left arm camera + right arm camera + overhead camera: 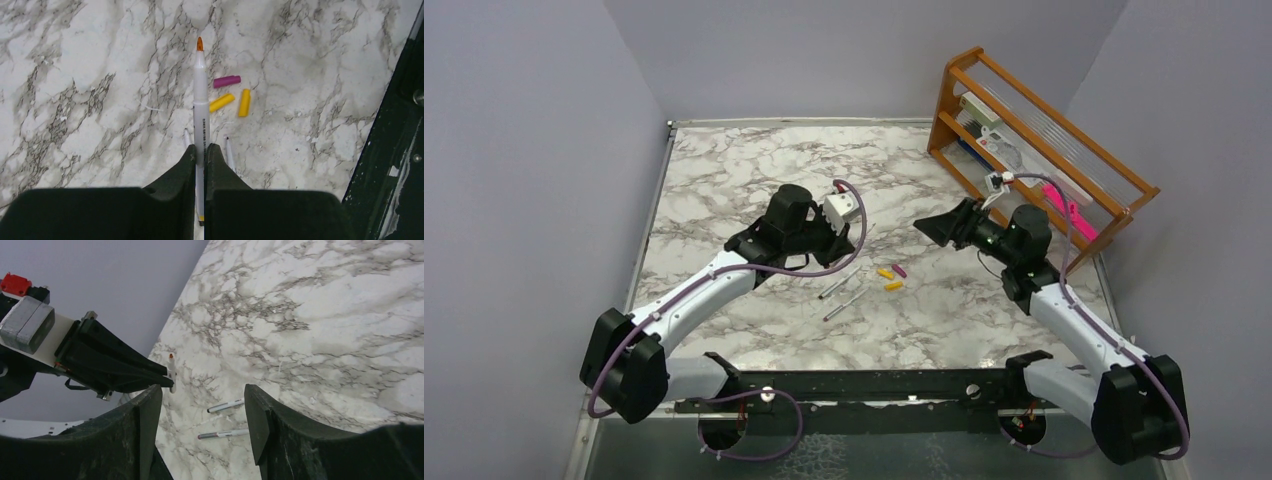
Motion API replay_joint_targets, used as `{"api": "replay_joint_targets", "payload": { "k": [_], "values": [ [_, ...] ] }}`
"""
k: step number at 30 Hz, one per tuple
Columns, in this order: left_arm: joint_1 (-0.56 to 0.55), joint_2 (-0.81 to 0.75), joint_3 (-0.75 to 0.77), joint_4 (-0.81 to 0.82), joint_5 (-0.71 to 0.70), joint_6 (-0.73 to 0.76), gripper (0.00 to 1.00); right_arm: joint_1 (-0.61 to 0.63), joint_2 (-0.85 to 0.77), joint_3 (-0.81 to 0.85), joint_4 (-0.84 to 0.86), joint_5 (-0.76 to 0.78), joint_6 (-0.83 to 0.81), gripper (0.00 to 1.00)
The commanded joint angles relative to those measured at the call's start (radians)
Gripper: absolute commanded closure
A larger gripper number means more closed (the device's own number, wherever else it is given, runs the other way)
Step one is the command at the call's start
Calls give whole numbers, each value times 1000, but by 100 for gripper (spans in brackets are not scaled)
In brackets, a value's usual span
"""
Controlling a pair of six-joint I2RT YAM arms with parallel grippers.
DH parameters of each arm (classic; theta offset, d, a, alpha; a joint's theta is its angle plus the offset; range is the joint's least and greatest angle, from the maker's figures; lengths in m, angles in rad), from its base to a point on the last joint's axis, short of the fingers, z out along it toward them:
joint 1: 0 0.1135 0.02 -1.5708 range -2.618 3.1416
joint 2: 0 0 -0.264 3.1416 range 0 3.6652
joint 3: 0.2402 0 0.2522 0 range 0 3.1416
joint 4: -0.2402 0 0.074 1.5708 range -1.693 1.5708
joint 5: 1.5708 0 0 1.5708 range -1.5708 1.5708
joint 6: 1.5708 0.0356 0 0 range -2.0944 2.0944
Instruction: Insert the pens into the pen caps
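Pen [201, 115] with a bare orange tip hangs above the table [724, 170], gripped low on its barrel by the left jaws, which are closed tight on it. A second pen [837, 283] and a third pen [844, 305] lie side by side on the marble, just left of the caps. The magenta cap [227, 81], a yellow cap [221, 102] and a second yellow cap [244, 102] lie close together on the table to the right of the held pen's barrel, and no pen is inside any of them.

The right jaws stand open and empty, raised off the table to the right of the caps and pointing toward the left jaws and their pen.

By the look of it, the job is only at its first pairing. One pen is in hand, but no cap has been picked up, and none of the three pens is capped. A cap must be lifted, probably by the right jaws, and pushed over the orange tip, after which two more pens and caps are left. A wooden rack [1044, 150] stands at the far right corner of the table.
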Motion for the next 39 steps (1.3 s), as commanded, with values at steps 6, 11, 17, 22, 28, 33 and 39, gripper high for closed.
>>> {"api": "replay_joint_targets", "payload": {
  "k": [6,11,17,22,28,33,39],
  "values": [
    [0,-54,-20,101,96,-54,100,220,82,92,116,118,21,37],
    [0,-77,-30,102,91,-55,100,279,128,113,143,169,13,37],
    [0,-84,-33,112,139,-65,100,352,177,152,139,222,-1,37],
    [0,-105,-48,116,140,-68,100,382,225,192,129,236,-19,40],
    [0,-119,-54,95,69,-42,100,404,280,220,125,231,-29,44],
    [0,-112,-50,97,65,-51,100,418,286,220,108,255,-44,48],
    [0,-109,-55,105,70,-59,100,428,297,209,129,257,-27,71]
  ]
}}
